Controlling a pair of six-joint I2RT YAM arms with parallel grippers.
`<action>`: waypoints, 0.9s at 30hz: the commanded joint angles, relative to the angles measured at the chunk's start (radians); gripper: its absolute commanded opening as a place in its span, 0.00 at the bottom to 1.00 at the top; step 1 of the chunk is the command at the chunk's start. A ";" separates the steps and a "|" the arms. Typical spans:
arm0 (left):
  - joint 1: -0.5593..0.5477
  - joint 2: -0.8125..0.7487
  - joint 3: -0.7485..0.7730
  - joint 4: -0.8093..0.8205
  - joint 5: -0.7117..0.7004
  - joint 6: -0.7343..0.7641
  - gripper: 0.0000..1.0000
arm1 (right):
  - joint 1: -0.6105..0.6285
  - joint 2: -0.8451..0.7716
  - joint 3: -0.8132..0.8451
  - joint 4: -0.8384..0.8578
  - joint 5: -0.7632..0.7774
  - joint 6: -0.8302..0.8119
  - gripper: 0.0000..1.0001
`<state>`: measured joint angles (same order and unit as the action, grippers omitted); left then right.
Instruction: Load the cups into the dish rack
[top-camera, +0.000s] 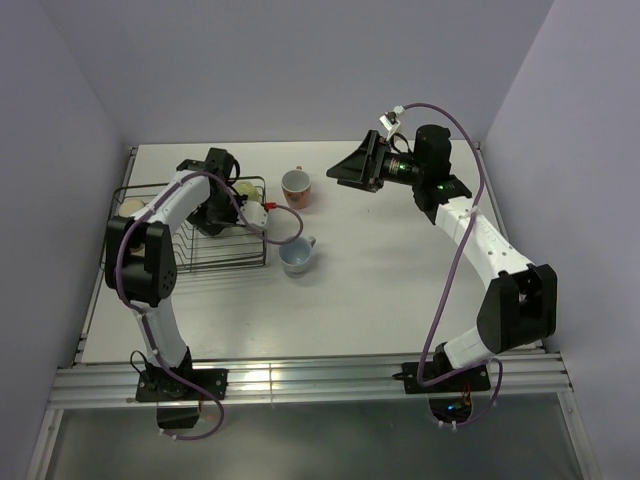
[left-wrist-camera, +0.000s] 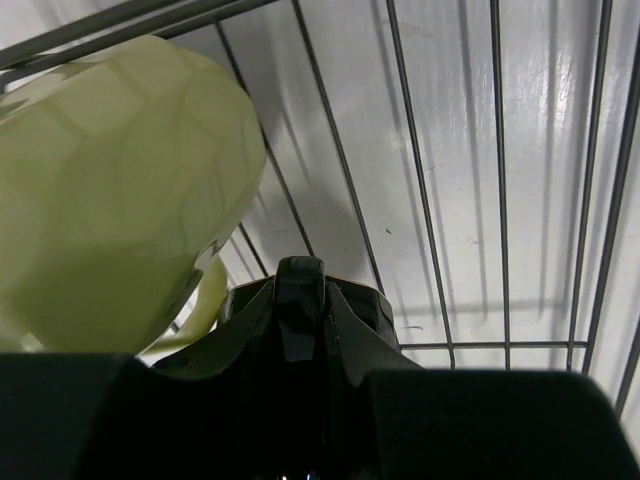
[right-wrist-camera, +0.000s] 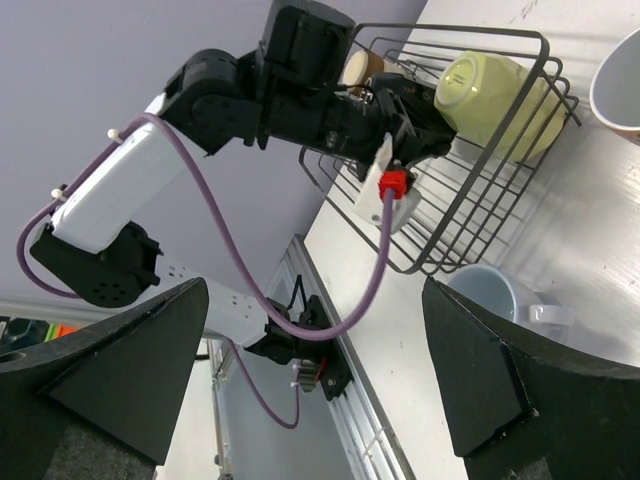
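The dish rack (top-camera: 215, 255) stands at the left of the table. A pale yellow mug (top-camera: 245, 189) lies on its side in the rack's far right corner. My left gripper (top-camera: 234, 200) is inside the rack beside it. In the left wrist view the fingers (left-wrist-camera: 300, 275) are closed on the black cup, and the mug (left-wrist-camera: 110, 190) with its handle lies just to their left. A brown cup (top-camera: 131, 207) sits at the rack's left end. A pink patterned cup (top-camera: 296, 187) and a light blue mug (top-camera: 297, 256) stand on the table right of the rack. My right gripper (top-camera: 350, 168) is wide open and empty above the table.
The right wrist view shows the rack (right-wrist-camera: 545, 60), the yellow mug (right-wrist-camera: 490, 90), the blue mug (right-wrist-camera: 500, 295) and the left arm's purple cable (right-wrist-camera: 330, 320). Grey walls enclose the table at the back and on both sides. The black cup is in my left gripper.
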<state>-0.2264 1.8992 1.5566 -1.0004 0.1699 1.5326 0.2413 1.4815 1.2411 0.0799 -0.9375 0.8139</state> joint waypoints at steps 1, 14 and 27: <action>-0.013 -0.043 -0.036 0.078 -0.076 0.067 0.00 | -0.008 0.010 0.004 0.014 -0.023 0.002 0.95; -0.024 -0.103 -0.219 0.246 -0.227 0.250 0.00 | -0.011 0.014 -0.002 0.023 -0.026 0.016 0.95; -0.025 -0.084 -0.204 0.273 -0.251 0.351 0.00 | -0.013 0.014 -0.006 0.026 -0.029 0.019 0.95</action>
<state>-0.2485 1.8442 1.3235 -0.7666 -0.0429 1.8175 0.2375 1.4948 1.2366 0.0807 -0.9455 0.8257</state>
